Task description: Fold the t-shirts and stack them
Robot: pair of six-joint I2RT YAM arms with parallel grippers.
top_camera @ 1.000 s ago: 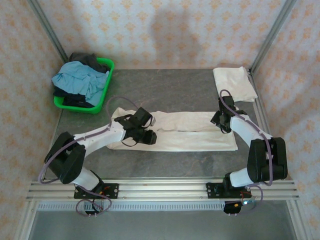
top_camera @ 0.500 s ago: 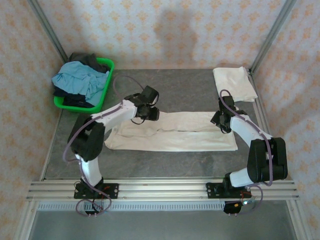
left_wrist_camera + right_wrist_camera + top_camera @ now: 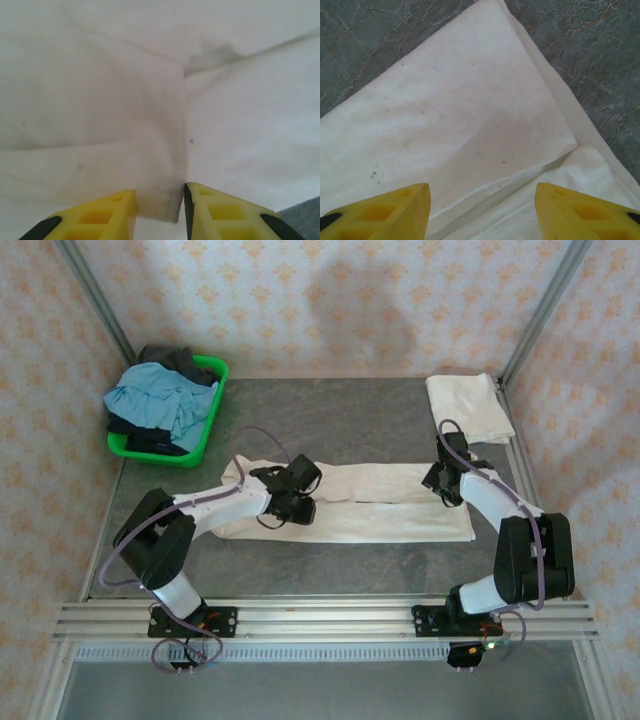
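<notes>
My left end effector part open over the spread t-shirt, the gap between its fingers plain to me in its wrist view, right end effector wide over that shirt's right end, the overhead view gave me a folded t-shirt at the table's far right corner

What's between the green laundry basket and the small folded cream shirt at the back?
Just bare grey marbled tabletop, seen in the top view.
</notes>
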